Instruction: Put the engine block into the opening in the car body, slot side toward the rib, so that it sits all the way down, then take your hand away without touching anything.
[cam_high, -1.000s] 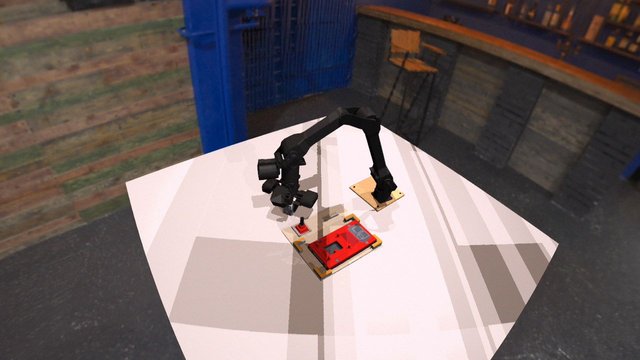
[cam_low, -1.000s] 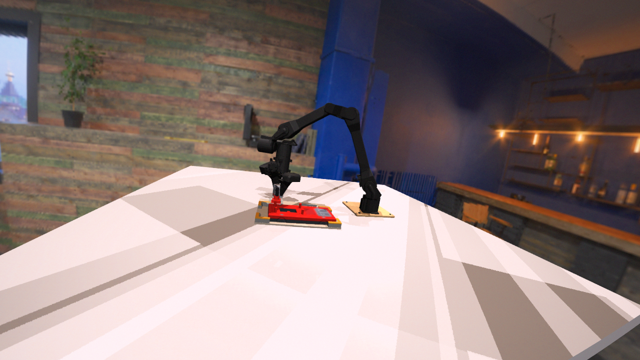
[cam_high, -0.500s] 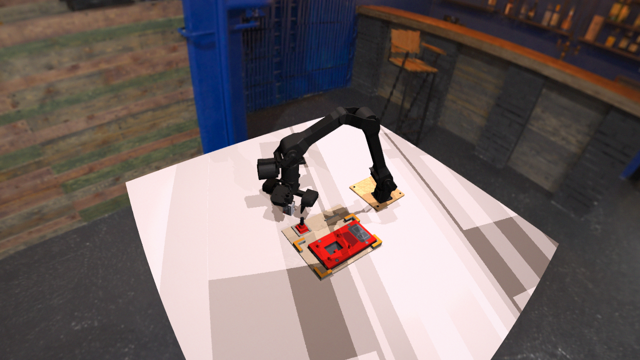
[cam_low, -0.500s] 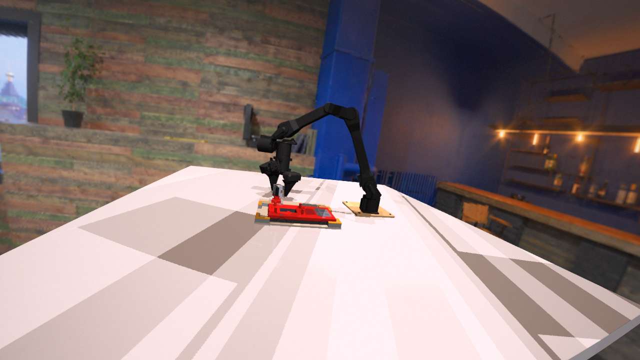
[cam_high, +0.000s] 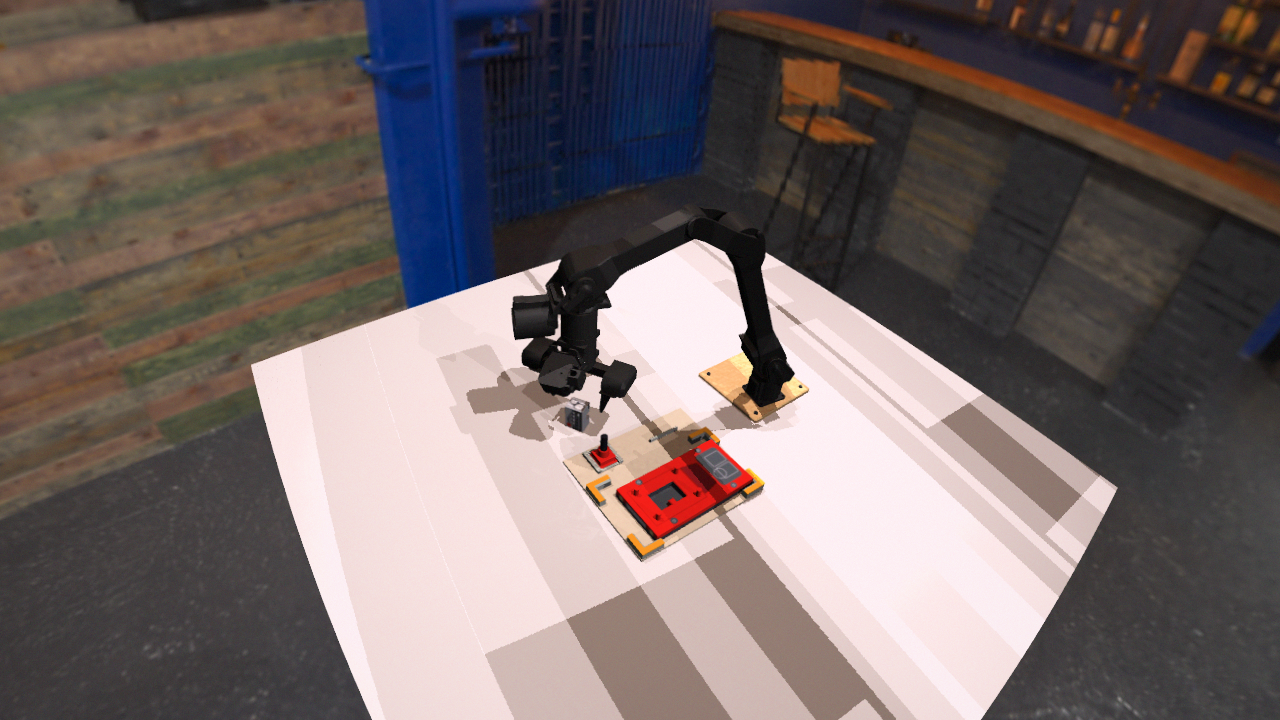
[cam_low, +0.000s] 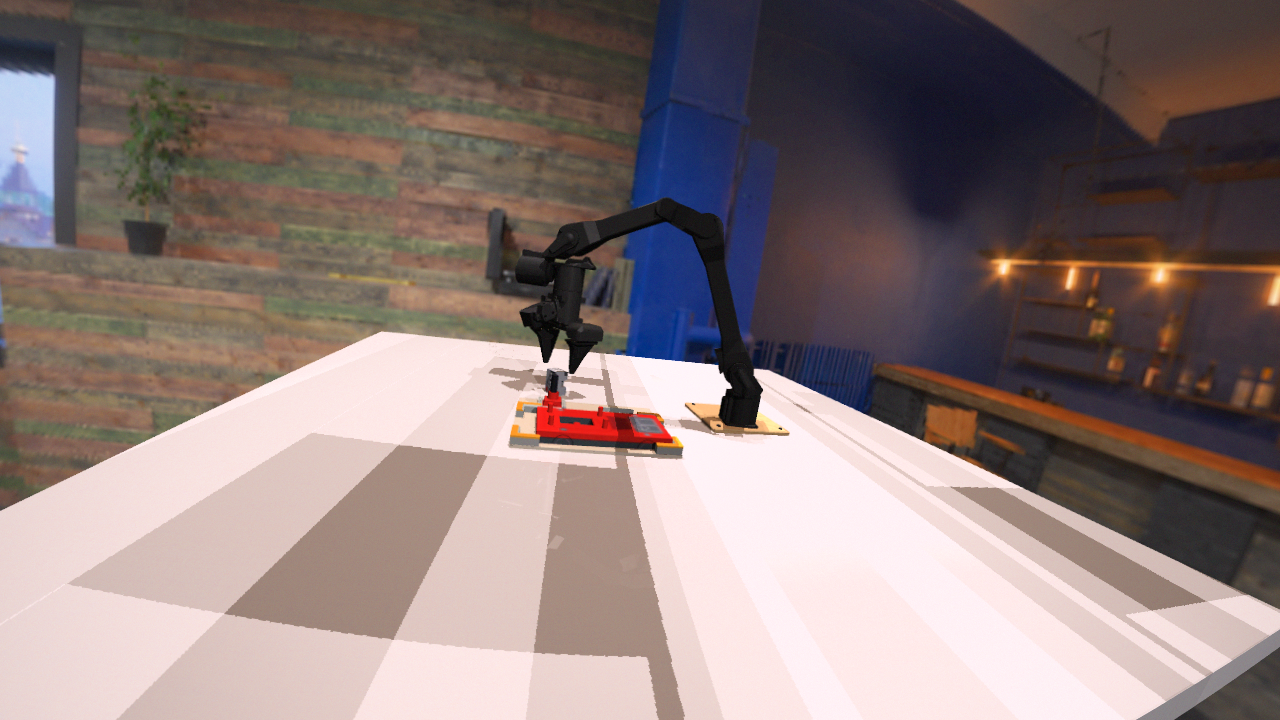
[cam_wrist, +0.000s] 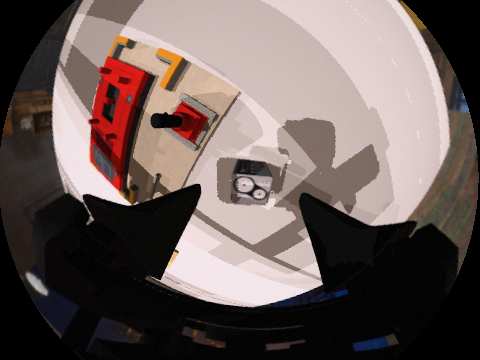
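Observation:
The grey engine block (cam_high: 577, 414) (cam_low: 559, 382) (cam_wrist: 251, 183) is upright beyond the board's edge, below my fingertips. Its two round discs face up in the wrist view, and its dark slotted side faces the top of that view. Whether its base rests fully on the table is hard to tell. My gripper (cam_low: 560, 367) (cam_wrist: 251, 194) is open, one finger to either side above the block, holding nothing. The red car body (cam_high: 684, 474) (cam_low: 553, 429) (cam_wrist: 123, 115) lies flat on the board, its rectangular opening (cam_high: 666, 495) (cam_wrist: 113, 93) empty. A small red rib shows at the opening's edge.
The beige board (cam_high: 623, 432) (cam_wrist: 150, 137) has orange corner brackets around the car body. On it stands a red piece with an upright black stem (cam_high: 604, 442) (cam_wrist: 167, 120), close to the engine block. A thin metal rod (cam_high: 663, 436) (cam_wrist: 156, 187) lies on the board nearer the arm's base.

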